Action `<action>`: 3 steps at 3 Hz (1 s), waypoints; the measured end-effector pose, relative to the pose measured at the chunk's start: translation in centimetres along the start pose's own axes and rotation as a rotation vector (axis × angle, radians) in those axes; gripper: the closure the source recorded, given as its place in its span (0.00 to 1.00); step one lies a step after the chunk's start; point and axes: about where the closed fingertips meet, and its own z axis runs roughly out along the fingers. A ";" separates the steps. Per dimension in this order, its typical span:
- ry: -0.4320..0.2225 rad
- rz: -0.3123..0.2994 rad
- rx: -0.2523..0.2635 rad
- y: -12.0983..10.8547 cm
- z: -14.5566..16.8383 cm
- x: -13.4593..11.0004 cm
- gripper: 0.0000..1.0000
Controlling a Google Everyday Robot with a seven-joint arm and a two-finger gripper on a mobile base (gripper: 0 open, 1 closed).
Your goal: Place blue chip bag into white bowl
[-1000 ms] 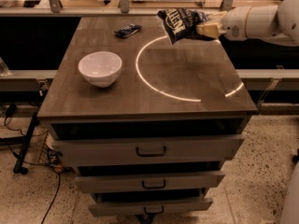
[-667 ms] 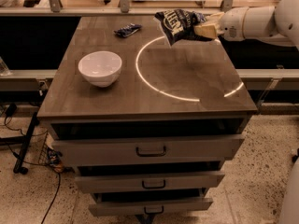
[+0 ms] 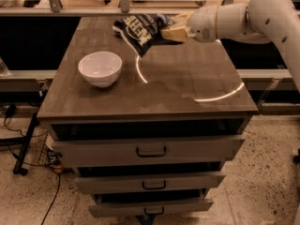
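Carried closer to the white bowl (image 3: 100,68), the blue chip bag (image 3: 139,29) hangs clamped in the gripper (image 3: 165,33) over the drawer cabinet top (image 3: 187,78); the bowl sits lower, seemingly just beyond the gripper's fingertips.

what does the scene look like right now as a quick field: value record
end effector: above the back of the cabinet top, shut on the right edge of the blue chip bag
blue chip bag: held in the air, hanging left of the end effector, not in the bowl
white bowl: upright and empty, on the left part of the top
drawer cabinet: dark wooden top, three drawers below, each slightly open
task status: bag not yet placed; bowl sits left of the bag and nearer the camera
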 end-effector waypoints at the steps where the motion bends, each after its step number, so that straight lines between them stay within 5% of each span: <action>1: -0.049 -0.047 -0.053 1.9 1.6 -3.7 1.00; 3: -0.084 -0.099 -0.201 8.1 6.1 -7.4 1.00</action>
